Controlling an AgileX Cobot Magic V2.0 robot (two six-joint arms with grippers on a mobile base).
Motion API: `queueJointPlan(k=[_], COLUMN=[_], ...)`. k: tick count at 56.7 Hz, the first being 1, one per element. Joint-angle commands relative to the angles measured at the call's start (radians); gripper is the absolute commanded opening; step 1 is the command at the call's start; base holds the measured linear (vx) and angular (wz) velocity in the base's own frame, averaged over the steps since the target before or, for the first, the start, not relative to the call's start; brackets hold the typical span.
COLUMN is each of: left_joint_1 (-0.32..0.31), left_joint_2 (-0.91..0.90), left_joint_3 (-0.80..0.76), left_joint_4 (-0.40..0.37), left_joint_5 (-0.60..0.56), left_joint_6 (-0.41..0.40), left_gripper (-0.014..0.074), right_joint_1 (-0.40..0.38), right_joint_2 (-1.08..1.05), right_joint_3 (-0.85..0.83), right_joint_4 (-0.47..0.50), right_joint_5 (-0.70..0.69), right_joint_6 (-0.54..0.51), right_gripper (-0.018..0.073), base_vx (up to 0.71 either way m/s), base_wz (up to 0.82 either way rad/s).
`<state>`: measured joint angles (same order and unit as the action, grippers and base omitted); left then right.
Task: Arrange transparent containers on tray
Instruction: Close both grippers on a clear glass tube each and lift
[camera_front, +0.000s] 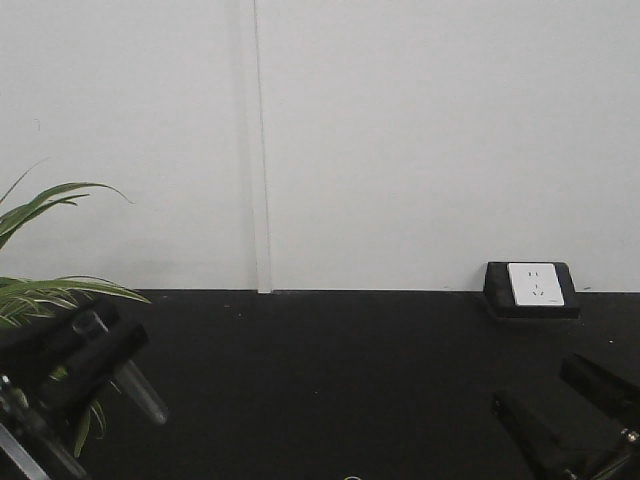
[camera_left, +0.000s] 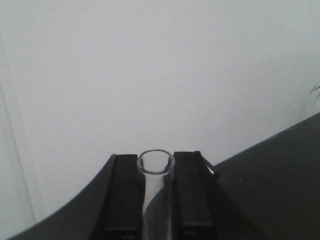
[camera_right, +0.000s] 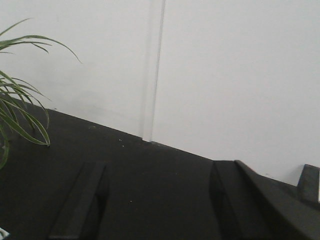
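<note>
The left end effector (camera_front: 92, 345) sits at the near left of the front view, closed on a transparent container (camera_front: 140, 392), a narrow clear tube. The tube is tilted: its round open rim points up and to the left between the black fingers (camera_left: 122, 195), and its rounded closed end slants down to the right, below the grip. In the left wrist view the rim shows as a clean ring pinched between the two finger pads, one on each side and both touching the glass, and the tube looks empty. Whether the lower end touches the black tabletop (camera_front: 330, 380) I cannot tell. The right end effector (camera_front: 560, 400) is at the near right, well apart from the tube, with its two fingers spread wide; in the right wrist view only bare dark tabletop lies between them. At the far right of the tabletop, against the white wall (camera_front: 400, 140), stands a black socket box (camera_front: 531, 289) with a white face. A green plant (camera_front: 40, 290) with long striped leaves hangs in from the left edge, just behind the left end effector. A thin vertical strip (camera_front: 262, 150) runs down the wall to the tabletop's far edge, left of centre.
</note>
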<state>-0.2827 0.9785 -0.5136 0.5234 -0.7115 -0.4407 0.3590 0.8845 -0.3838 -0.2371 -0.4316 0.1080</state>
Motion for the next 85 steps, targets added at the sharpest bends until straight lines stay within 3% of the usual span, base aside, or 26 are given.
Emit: queueJointPlan(k=[1,6,11,15,26,36,67,74,85], left_joint_1=[-0.006,-0.006,-0.006,-0.006,-0.006,-0.006,-0.006,-0.006,-0.006], left_joint_2=[-0.062,-0.096,-0.124,-0.139,-0.140,-0.140,-0.140,-0.140,-0.140], left_joint_3=[-0.114,-0.180,-0.201,-0.201,-0.201,-0.201,-0.201,-0.201,-0.201], left_joint_4=[0.013,0.060,0.079,0.079,0.077,0.076,0.077,0.077,0.077], left_joint_5=[0.108,0.251,0.346,0.397,0.433,0.431,0.428,0.428,0.428], left_joint_6=[-0.044,-0.092,-0.118,-0.117,-0.117,-0.117,-0.117,-0.117,-0.117], left_gripper=[-0.0001,-0.0001,-0.0001,-0.0001,-0.0001,-0.0001,-0.0001,-0.0001,-0.0001], right_joint_1=[0.001,0.001,0.001,0.001,0.001,0.001,0.001,0.001,0.001], right_joint_2=[0.005,0.050,0.156,0.228,0.342,0.410,0.707,0.723,0.721], right_joint_3=[-0.034,-0.034,-0.034,-0.034,-0.034,-0.034,-0.141,-0.141,-0.141], right_joint_4=[-0.082,-0.262,-0.445,-0.493,-0.511,-0.580,-0.599,-0.604,-0.606], right_joint_5=[-0.112,-0.163,-0.317,-0.421,-0.529,-0.569,-0.720,-0.738,-0.738], right_joint_6=[0.080,0.236,0.427,0.449,0.358,0.356,0.336,0.336,0.337], right_gripper=[0.0484,0.0484,0.0484,0.0484,0.0484,0.0484,0.0468,0.0390,0.0098], base_vx=[0.00,0.00,0.00,0.00,0.00,0.00,0.00,0.00,0.00], base_wz=[0.00,0.00,0.00,0.00,0.00,0.00,0.00,0.00,0.00])
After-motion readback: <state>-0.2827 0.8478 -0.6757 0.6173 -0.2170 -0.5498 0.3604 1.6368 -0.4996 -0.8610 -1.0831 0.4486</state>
